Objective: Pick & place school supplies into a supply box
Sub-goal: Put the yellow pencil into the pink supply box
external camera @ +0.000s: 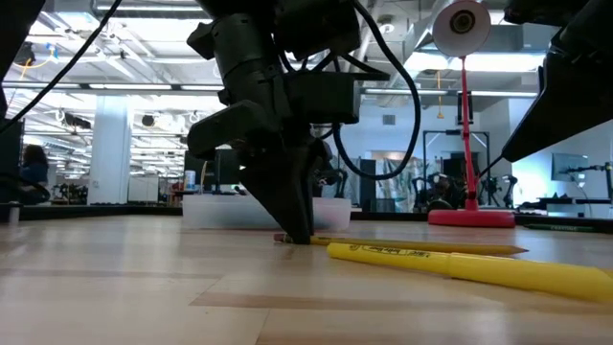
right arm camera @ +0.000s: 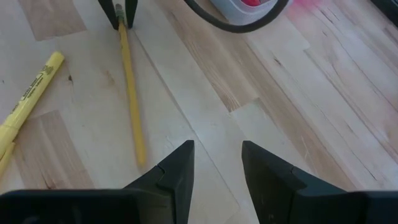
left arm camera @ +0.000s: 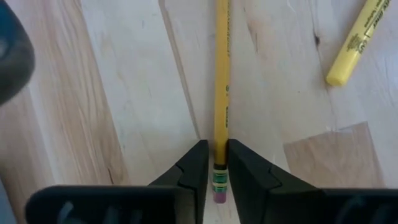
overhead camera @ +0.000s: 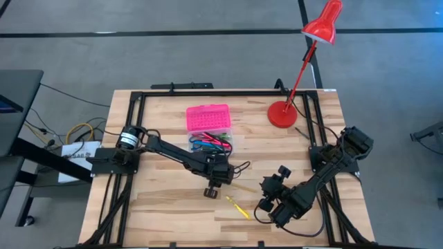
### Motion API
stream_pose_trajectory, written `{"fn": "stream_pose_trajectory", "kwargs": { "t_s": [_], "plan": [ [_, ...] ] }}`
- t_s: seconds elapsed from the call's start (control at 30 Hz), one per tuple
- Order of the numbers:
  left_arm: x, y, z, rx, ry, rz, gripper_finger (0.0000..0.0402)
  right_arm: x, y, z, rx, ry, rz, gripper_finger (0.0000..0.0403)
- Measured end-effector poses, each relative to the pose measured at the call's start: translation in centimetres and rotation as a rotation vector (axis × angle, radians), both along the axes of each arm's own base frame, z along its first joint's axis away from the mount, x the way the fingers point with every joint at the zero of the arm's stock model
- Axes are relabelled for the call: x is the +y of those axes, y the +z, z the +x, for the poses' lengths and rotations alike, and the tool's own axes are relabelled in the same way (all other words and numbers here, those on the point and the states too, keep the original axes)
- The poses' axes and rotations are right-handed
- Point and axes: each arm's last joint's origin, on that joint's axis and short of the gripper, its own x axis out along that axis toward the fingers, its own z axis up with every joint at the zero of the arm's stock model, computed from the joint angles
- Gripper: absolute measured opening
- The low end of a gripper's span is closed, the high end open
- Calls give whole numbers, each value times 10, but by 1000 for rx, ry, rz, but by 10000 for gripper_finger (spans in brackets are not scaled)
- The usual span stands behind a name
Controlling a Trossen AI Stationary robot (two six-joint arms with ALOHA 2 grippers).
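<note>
Nearest, the yellow highlighter point(external camera: 479, 268) lies flat on the table point(overhead camera: 159, 207). Behind it, the left gripper point(left arm camera: 217, 180) straddles the yellow pencil's point(left arm camera: 221, 93) eraser end, jaws barely parted. The right gripper point(right arm camera: 217, 165) waits, jaws apart. Farther back sits the pink-lidded supply box point(overhead camera: 208, 119).

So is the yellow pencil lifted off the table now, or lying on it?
Lying flat on the table. The pencil rests on the wood, its eraser end between the left gripper's fingers.
</note>
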Motion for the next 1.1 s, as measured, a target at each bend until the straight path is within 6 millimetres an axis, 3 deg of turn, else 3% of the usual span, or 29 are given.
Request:
{"fn": "stream_pose_trajectory", "kwargs": {
  "t_s": [0.37,0.73,0.93,1.1],
  "plan": [
    [6,2,6,-45,39,-24,98,0,0,0,0,0,0,127],
    [6,-2,5,-2,-24,-86,99,0,0,0,0,0,0,127],
    [7,-17,7,37,0,-82,98,0,-1,0,-2,-1,2,127],
    [11,-20,8,46,57,-100,72,-2,-4,-2,6,-2,-5,127]
  ]
}}
